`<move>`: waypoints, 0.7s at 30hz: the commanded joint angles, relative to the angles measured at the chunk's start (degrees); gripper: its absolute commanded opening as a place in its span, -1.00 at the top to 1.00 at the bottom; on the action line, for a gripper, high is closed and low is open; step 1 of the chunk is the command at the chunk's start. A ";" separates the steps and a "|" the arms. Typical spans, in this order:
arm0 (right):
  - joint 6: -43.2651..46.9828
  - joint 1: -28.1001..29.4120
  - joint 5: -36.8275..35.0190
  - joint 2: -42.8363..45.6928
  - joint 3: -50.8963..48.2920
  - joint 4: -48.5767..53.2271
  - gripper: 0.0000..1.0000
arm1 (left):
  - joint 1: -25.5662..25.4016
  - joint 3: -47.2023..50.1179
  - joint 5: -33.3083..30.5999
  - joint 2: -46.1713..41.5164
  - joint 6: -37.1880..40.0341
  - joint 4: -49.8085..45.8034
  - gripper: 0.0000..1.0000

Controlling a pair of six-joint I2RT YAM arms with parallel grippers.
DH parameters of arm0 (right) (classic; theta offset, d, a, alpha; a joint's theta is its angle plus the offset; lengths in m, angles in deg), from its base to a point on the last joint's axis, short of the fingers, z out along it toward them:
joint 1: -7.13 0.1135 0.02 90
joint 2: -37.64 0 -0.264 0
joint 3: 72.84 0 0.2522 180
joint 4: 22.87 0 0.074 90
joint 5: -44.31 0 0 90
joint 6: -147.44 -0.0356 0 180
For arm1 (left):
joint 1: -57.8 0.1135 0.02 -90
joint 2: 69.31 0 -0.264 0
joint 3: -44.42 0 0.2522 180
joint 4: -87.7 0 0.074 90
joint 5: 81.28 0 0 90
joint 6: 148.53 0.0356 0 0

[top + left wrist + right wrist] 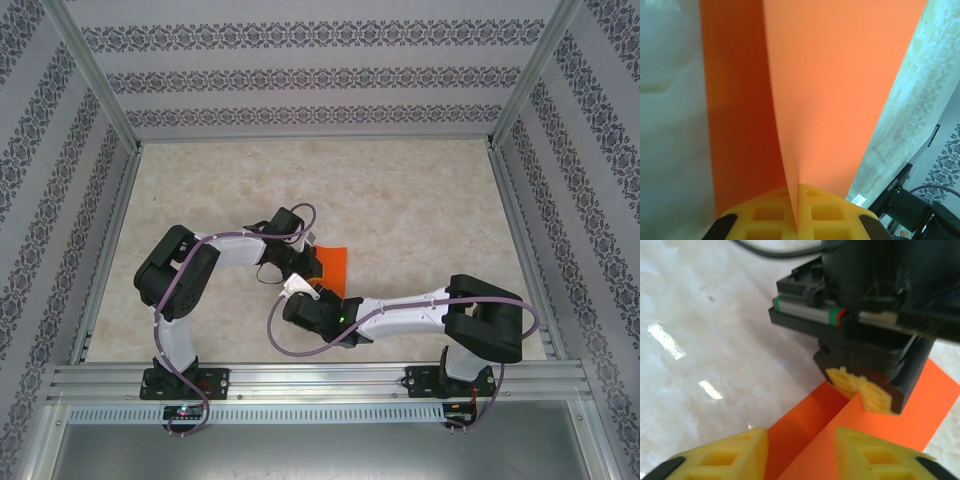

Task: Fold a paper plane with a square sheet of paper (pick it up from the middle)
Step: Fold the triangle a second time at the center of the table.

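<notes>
Left hand (798,202) pinches the orange sheet (840,90) at its raised crease, fingers closed flat on the paper. The sheet sits mid-worktop (715,330), between both arms. Right hand (800,452) faces it, fingers partly spread, the fold running between them.

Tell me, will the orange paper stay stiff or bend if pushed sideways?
Probably floppy: the paper is thin and curves where the left gripper pinches it. Likely light, since one small pinch holds it raised. Being folded may stiffen it slightly.
</notes>
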 commanded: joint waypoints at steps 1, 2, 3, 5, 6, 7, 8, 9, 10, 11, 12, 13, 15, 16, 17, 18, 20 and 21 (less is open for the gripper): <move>-1.72 0.49 -3.11 -0.27 1.67 0.78 0.39 | 0.50 0.63 -0.05 -2.12 -0.10 1.12 0.97; -2.06 0.51 -3.22 -0.04 1.59 1.18 0.47 | 0.50 0.69 -0.23 -2.31 -0.16 1.03 0.97; -2.72 0.45 -3.61 0.11 1.48 1.80 0.54 | 0.52 0.95 -0.61 -2.83 -0.32 1.00 0.95; -4.04 0.02 -3.66 0.87 1.07 2.98 0.67 | 0.49 1.35 -1.19 -3.93 -0.44 1.10 0.92; -4.51 -0.25 -3.03 1.46 0.81 3.08 0.73 | 0.53 1.32 -1.51 -4.30 -0.18 0.66 0.90; -4.91 -0.38 -2.52 2.03 0.49 3.07 0.76 | 0.49 1.28 -1.63 -4.49 0.01 0.47 0.89; -5.14 -0.52 -2.11 2.51 0.19 2.84 0.81 | 0.52 1.10 -1.57 -4.46 0.07 0.37 0.89; -5.28 -0.73 -1.70 2.96 -0.09 2.69 0.83 | 0.53 1.02 -1.41 -4.37 0.11 0.37 0.89; -5.34 -0.80 -1.62 3.34 -0.17 2.75 0.83 | 0.52 0.93 -1.30 -4.28 0.10 0.24 0.89; -5.23 -0.79 -1.39 3.66 -0.16 2.72 0.87 | 0.52 0.82 -1.32 -4.14 0.11 0.36 0.90; -5.13 -0.90 -0.98 3.84 -0.30 2.69 0.89 | 0.49 0.71 -1.30 -4.03 0.09 0.27 0.90; -5.03 -1.01 -0.31 4.07 -0.48 2.36 0.92 | 0.53 0.65 -1.34 -4.01 0.07 0.20 0.90; -5.01 -1.36 1.53 4.58 -0.93 1.70 0.96 | 0.53 0.49 -1.18 -3.91 0.05 0.28 0.90; -5.19 -1.63 2.05 4.82 -1.03 1.72 0.89 | 0.46 0.36 -1.13 -3.75 0.03 0.29 0.91; -5.29 -1.64 2.13 5.14 -1.08 1.74 0.88 | 0.53 0.25 -0.99 -3.58 0.03 0.36 0.93; -5.38 -1.71 2.38 5.60 -1.25 1.66 0.85 | 0.53 0.11 -0.80 -3.42 0.03 0.46 0.94; -6.35 -2.03 3.60 7.24 -2.07 1.07 0.48 | 0.52 -0.19 -0.68 -3.10 -0.14 0.37 1.00; -6.75 -2.21 4.42 8.43 -2.93 0.06 0.22 | 0.50 -0.30 -0.61 -2.98 -0.36 0.42 1.00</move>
